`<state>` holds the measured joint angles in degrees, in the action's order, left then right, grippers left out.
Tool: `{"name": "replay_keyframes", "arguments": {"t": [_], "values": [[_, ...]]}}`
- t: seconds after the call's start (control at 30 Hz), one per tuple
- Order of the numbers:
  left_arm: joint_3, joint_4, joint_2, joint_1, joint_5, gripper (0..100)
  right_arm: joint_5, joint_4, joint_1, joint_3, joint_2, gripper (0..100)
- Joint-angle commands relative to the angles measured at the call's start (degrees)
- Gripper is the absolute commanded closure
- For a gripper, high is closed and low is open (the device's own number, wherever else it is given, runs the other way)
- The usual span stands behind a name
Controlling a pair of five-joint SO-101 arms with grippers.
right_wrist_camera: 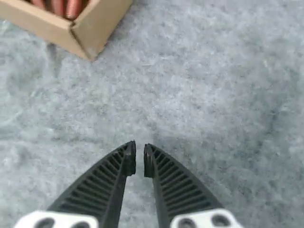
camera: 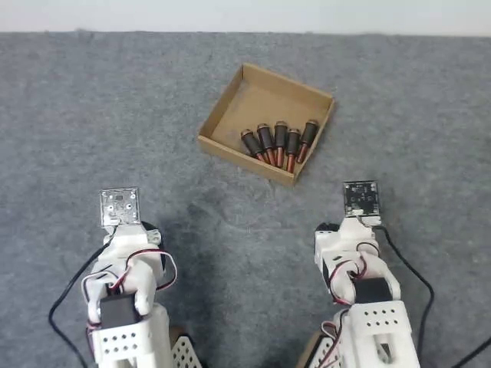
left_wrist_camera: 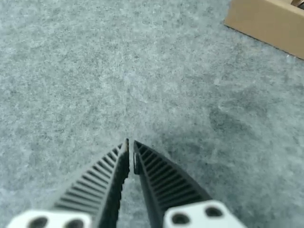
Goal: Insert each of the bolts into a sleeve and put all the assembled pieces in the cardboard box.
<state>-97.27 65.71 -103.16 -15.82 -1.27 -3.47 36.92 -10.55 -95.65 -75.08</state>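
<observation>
The cardboard box (camera: 222,103) sits at the middle back of the grey mat, and several assembled bolt-and-sleeve pieces (camera: 280,143) lie side by side in its near corner. Part of the box's wall (left_wrist_camera: 266,21) shows in the left wrist view; its corner (right_wrist_camera: 80,33) with copper bolt ends (right_wrist_camera: 66,7) shows in the right wrist view. My left gripper (left_wrist_camera: 131,145) hovers over bare mat, shut with nothing in it. My right gripper (right_wrist_camera: 139,152) is also shut and empty, a little short of the box's near corner. Both arms (camera: 123,261) (camera: 357,261) are drawn back at the front of the table.
A grey carpet-like mat (camera: 92,115) covers the whole table. A white wall edge (camera: 245,15) runs along the back. Cables (camera: 69,299) trail beside each arm base.
</observation>
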Motion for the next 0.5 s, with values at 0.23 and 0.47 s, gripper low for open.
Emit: {"name": "replay_keyframes", "arguments": {"t": [0.23, 0.47], "values": [[0.7, 0.2, -1.2, 0.3, 1.0, 99, 1.1, -0.4, 1.9, -1.2, -2.5, 99.3], [0.7, 0.2, -1.2, 0.3, 1.0, 99, 1.1, 17.4, 2.2, -1.2, -14.8, 99.3]]}}
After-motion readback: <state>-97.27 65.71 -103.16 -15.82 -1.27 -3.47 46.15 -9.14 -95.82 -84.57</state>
